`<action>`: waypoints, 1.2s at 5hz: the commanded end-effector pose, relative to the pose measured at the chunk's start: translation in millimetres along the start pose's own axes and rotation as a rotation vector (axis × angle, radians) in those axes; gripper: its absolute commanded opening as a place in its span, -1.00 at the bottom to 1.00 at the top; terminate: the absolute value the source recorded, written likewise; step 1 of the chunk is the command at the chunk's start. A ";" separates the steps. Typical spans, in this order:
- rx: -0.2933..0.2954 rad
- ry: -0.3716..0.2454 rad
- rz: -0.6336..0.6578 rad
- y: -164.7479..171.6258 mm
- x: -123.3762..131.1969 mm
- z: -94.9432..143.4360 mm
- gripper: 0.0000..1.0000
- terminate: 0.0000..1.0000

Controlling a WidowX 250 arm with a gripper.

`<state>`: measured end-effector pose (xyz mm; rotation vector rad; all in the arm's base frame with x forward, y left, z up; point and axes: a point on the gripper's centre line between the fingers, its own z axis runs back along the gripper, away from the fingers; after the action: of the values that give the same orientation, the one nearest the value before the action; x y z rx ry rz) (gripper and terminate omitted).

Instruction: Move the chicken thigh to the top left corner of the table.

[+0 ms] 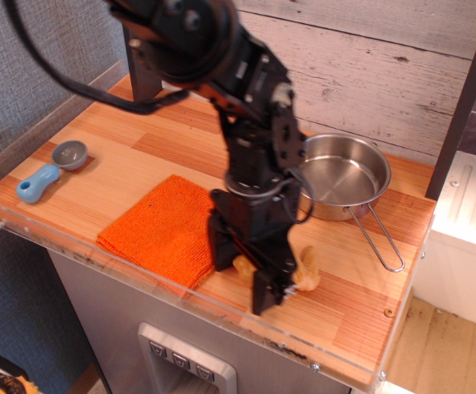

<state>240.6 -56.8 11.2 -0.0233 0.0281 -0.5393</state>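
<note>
1. gripper (249,279) hangs low over the front of the table (139,156), its two dark fingers (266,292) spread apart and pointing down, one on each side of the chicken thigh (307,269) — open, not clamped on anything.
2. most of the chicken thigh is hidden behind the fingers and the black wrist; only a tan lobe shows to the right of the gripper and a small sliver between the fingers near the left one. whether the fingers touch it cannot be told.
3. it lies on the bare wood near the front edge, just right of the orange cloth (160,230) and in front of the steel pan (338,176).
4. the right corner of the orange cloth is covered by the left finger, but bare wood shows between cloth and thigh.
5. the arm blocks the left rim of the pan; the pan's wire handle (382,238) runs toward the front right and is in plain sight.
6. at the far left sits a blue-handled scoop (51,171) with a grey metal bowl, well apart from the gripper.
7. the clear acrylic rim (221,310) along the front edge crosses just below the fingertips — the lowest finger tip overlaps it in view, so its height above the wood is hard to judge.
</note>
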 end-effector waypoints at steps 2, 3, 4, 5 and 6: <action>0.062 0.007 -0.035 -0.9 10.1 -3.8 -1.00 -1.00; 0.045 0.001 -0.026 3.3 9.2 3.7 -1.00 -1.00; 0.007 -0.104 0.053 22.5 9.9 51.1 -1.00 -1.00; 0.008 -0.158 0.241 75.1 2.7 95.7 -1.00 -1.00; 0.077 -0.118 0.404 129.0 -2.9 95.0 -1.00 -1.00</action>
<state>314.5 53.9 87.4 0.0141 -0.0629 -0.1404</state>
